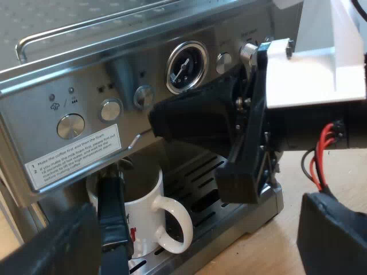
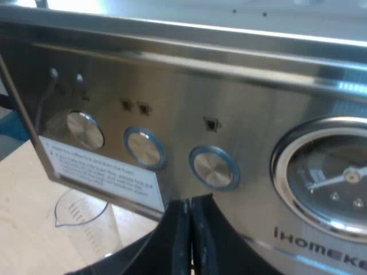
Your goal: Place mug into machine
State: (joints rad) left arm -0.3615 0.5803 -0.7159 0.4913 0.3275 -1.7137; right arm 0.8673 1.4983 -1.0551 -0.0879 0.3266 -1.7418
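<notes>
My left claw (image 1: 195,240) is wide open and holds nothing. The white mug (image 1: 150,212) stands beyond it on the drip tray (image 1: 229,223), partly hidden by a dark bar (image 1: 114,223), maybe the holder's handle. My right claw (image 2: 189,229), fingers pressed together, is empty just beside a round button (image 2: 213,167).

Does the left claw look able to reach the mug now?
Probably yes. The left claw is open and faces the mug; its loop side is free. A dark handle stands before the mug's other side, and the right claw is higher, at the buttons.
</notes>
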